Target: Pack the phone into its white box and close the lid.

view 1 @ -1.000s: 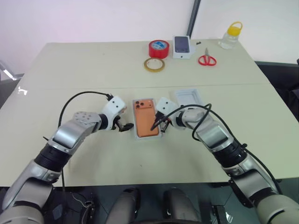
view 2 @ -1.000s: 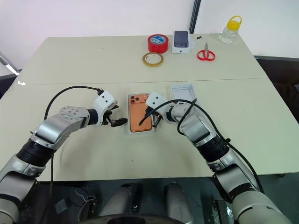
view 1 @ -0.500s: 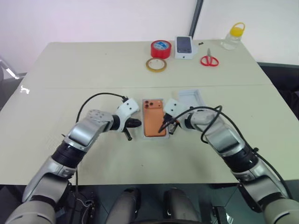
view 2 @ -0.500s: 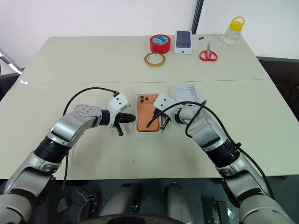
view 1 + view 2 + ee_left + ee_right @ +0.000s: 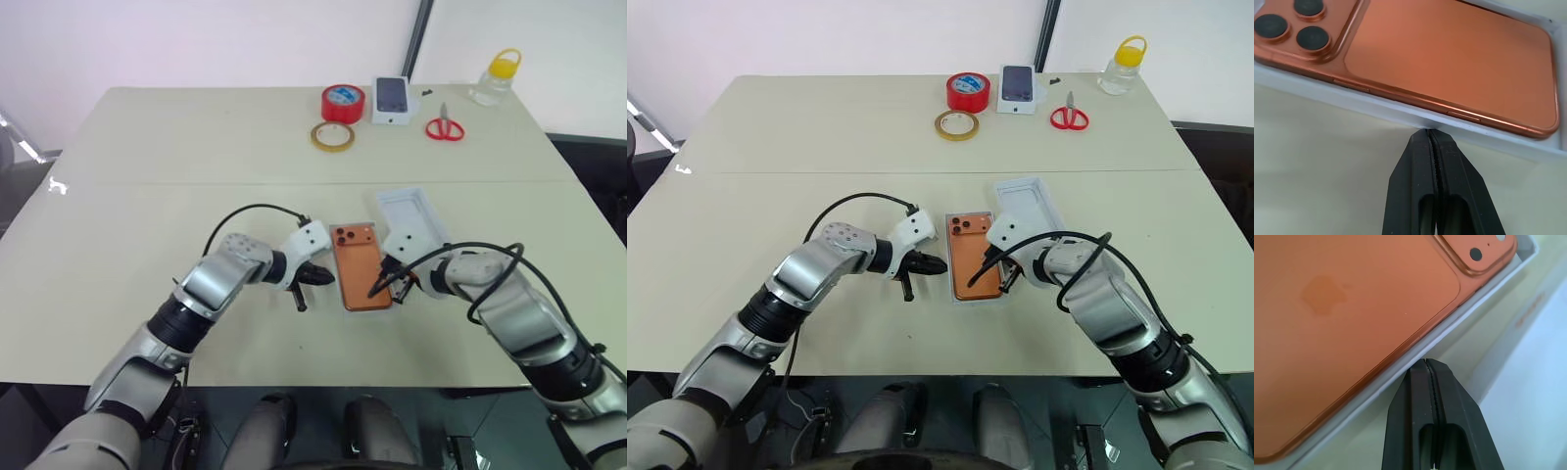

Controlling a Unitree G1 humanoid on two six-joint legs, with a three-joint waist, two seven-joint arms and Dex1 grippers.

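The orange phone (image 5: 360, 266) lies back up inside the white box (image 5: 1371, 105) at the table's middle, its three lenses at the far corner. My left gripper (image 5: 325, 278) is shut, and its tips (image 5: 1428, 134) press against the box's left side wall. On the box's right side my right gripper (image 5: 375, 290) is also shut, its tips (image 5: 1425, 363) at the rim about midway along. The lid (image 5: 413, 217) lies hollow side up, just behind and to the right of the box.
At the table's far edge stand a red tape roll (image 5: 343, 101), a tan tape ring (image 5: 334, 136), a small white box with a phone picture (image 5: 392, 98), red scissors (image 5: 444, 127) and a yellow-capped bottle (image 5: 495, 76).
My left gripper has shut. Both grippers and the box with the phone between them have slid right and nearer, closer to the lid. The camera has also shifted.
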